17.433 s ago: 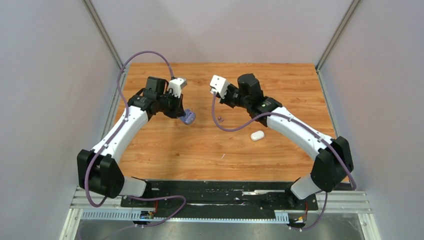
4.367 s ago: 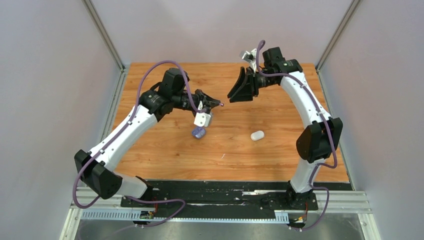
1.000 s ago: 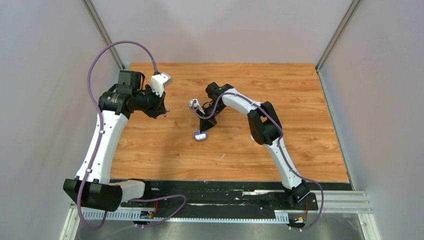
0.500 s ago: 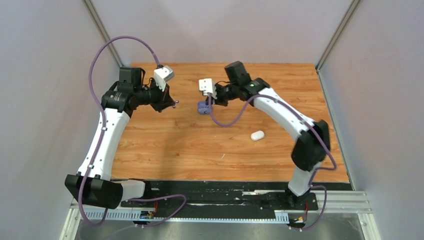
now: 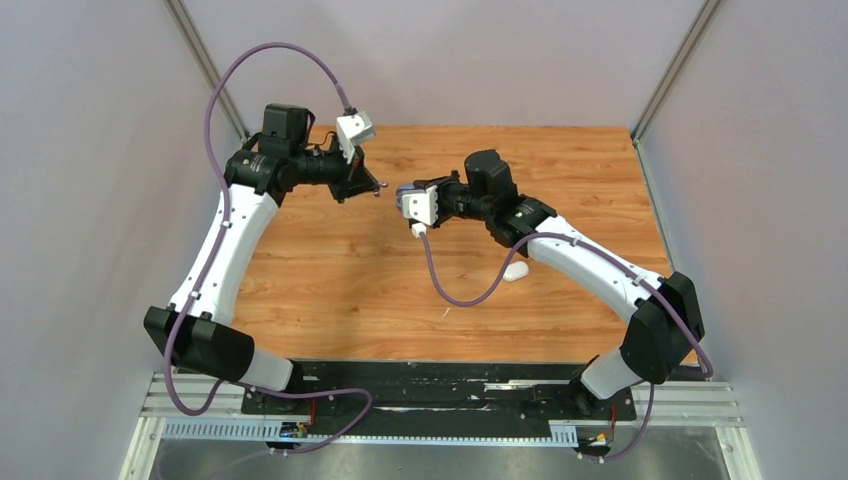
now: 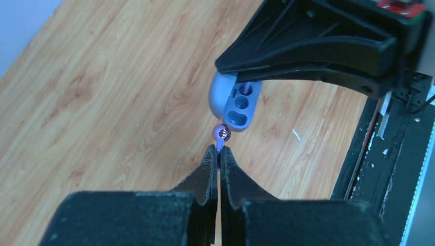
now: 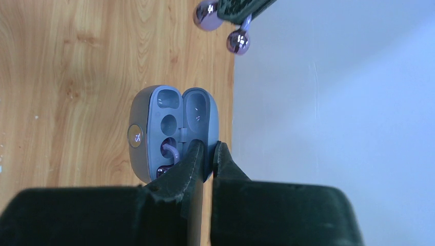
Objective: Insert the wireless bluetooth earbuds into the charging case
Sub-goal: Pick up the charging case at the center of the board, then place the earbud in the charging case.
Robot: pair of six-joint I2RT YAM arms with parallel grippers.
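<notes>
My left gripper is shut on the stem of a dark purple earbud and holds it in the air. The bud's tip is just short of the purple charging case. My right gripper is shut on that case's open lid and holds the case up, facing the left gripper. In the right wrist view the case body has one purple earbud seated in it and one empty socket. The held bud hangs beyond the case. No white earbuds are in view.
A closed white case lies on the wooden table under the right forearm. Grey walls close in the table on the left, back and right. A purple cable hangs from the right wrist over the table's middle.
My left gripper has moved right with the purple earbud, closing on the case. My right arm has shifted pose and still holds the open case at about the same place.
</notes>
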